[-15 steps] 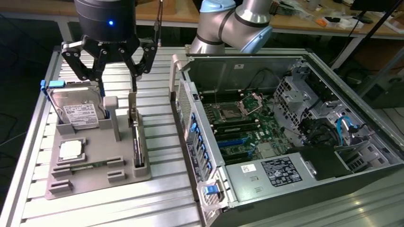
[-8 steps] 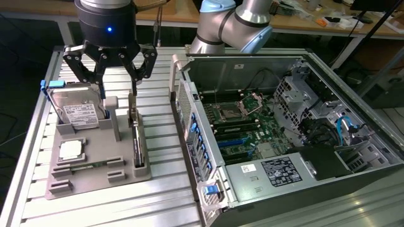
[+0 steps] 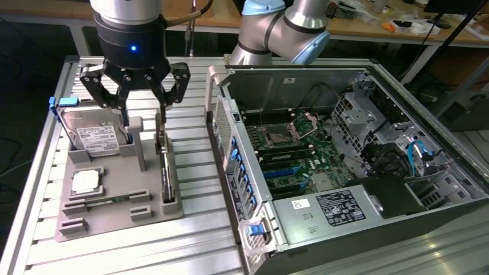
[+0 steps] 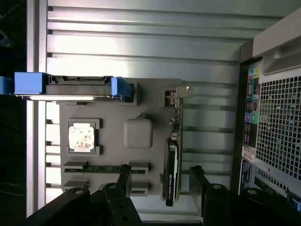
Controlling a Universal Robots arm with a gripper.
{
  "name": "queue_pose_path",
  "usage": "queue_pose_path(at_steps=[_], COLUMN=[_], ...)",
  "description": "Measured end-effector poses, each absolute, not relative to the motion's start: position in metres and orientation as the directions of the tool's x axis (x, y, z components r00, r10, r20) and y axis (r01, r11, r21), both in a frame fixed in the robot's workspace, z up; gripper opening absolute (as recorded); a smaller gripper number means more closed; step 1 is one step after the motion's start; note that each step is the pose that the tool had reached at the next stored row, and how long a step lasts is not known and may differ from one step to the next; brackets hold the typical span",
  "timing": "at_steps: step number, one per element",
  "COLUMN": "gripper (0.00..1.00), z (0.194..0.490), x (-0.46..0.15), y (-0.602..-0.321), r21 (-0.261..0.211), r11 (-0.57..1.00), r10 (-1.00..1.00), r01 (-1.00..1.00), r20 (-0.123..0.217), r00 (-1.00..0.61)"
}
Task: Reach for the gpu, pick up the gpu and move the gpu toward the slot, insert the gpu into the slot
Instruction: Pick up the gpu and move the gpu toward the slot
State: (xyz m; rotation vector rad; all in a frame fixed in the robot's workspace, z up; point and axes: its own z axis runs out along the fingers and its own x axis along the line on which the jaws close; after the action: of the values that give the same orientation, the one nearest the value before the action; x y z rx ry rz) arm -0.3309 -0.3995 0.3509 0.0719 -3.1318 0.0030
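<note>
On the exterior view's left you have the hard drive (image 3: 95, 137) propped in the grey holder (image 3: 114, 220), with the processor chip (image 3: 86, 181) lying flat just beside it. Your gripper (image 3: 144, 114) hangs over the holder with its fingers (image 4: 124, 176) spread wide and holding nothing. In the wrist view the gpu (image 4: 172, 160) sits between them. The gpu (image 3: 166, 172) stands on its edge in the groove along the holder's right side. Further right is the open computer case (image 3: 298, 77). Inside it, on the green motherboard (image 3: 321, 154), is the blue slot (image 3: 284, 171), well apart from the gpu.
</note>
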Motion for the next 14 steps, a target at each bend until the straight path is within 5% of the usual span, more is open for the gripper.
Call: queue_pose_path(at_steps=[14], gripper=[0.61], z=[0.327], x=[-0.324], y=[-0.411], r21=[-0.002], r11=[1.0], r10=[-0.028], r01=[-0.028], r20=[0.007], r00=[-1.0])
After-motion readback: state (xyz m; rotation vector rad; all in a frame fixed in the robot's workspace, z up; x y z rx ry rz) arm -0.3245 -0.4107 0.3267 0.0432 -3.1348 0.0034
